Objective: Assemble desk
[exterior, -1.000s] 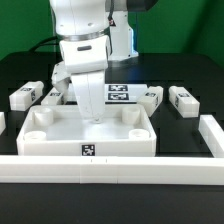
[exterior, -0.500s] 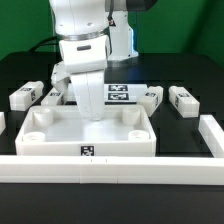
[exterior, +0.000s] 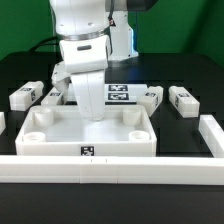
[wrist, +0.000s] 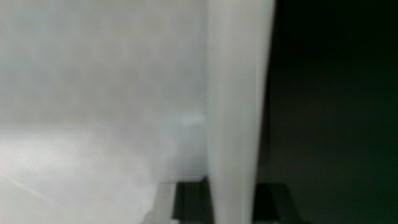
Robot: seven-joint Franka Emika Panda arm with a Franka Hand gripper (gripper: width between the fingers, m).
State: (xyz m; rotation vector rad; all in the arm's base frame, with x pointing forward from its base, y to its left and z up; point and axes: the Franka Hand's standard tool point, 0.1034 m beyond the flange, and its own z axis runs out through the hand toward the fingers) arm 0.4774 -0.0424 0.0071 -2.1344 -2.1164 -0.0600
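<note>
Gripper (exterior: 91,115) of the white robot arm hung low over the far wall of the large white plastic tray-like desk top (exterior: 60,132), which sat flat in the middle of the black table (exterior: 190,70). A small black-and-white tag (exterior: 88,151) faced out from its near wall. In the blurred wrist view, two dark fingers (wrist: 192,204) flanked an upright white strip. The jaws pressed on that strip.

Four short square white legs (exterior: 24,97) lay loose on the table, two off each side of the top. The marker board (exterior: 120,93) lay behind the top, and a long low white rail (exterior: 130,167) ran just beside its near wall.
</note>
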